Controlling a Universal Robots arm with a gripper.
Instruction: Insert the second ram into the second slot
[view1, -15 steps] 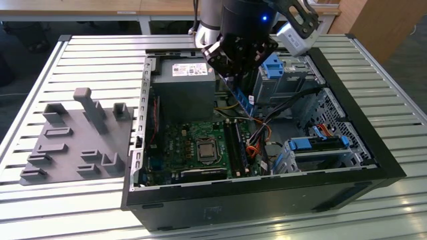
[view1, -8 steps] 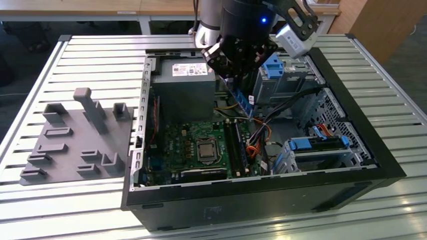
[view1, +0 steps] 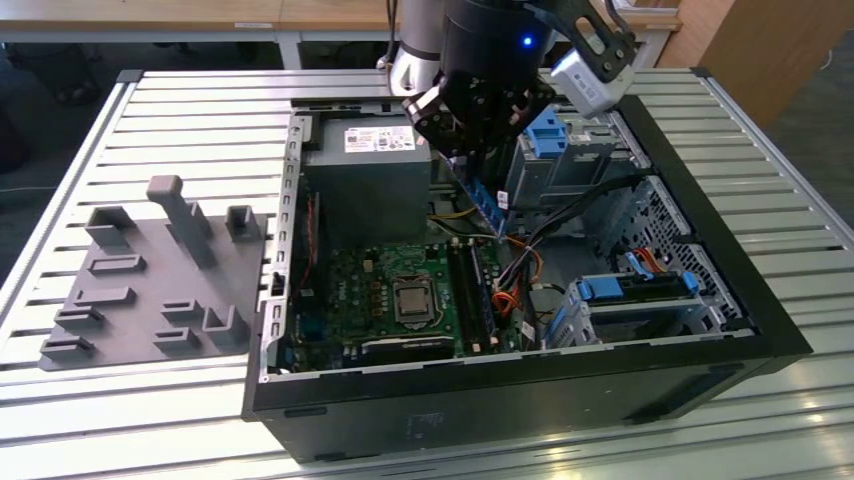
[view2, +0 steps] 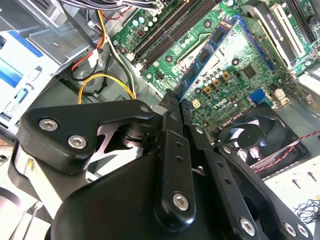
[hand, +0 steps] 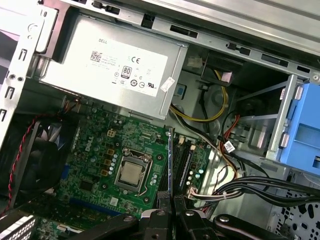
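Bright, even overhead light. In the exterior view, glare streaks the ribbed silver metal table (view1: 787, 420), while the open black computer case (view1: 534, 420) holds shadow inside. In the second wrist view, soft highlights sit on the glossy black gripper (view2: 175, 104).

My rig's arm: dark, glossy metal with bright screws.
From here I see a silver-grey arm (view1: 418, 35) tube running into a round black wrist (view1: 487, 45) with a small blue light (view1: 527, 42). A pale grey camera box (view1: 585, 80) is fixed to a black bracket (view1: 607, 30). The claw (view2: 175, 102) is made of shiny black bars, pinned with round silver screws (view2: 180, 201).
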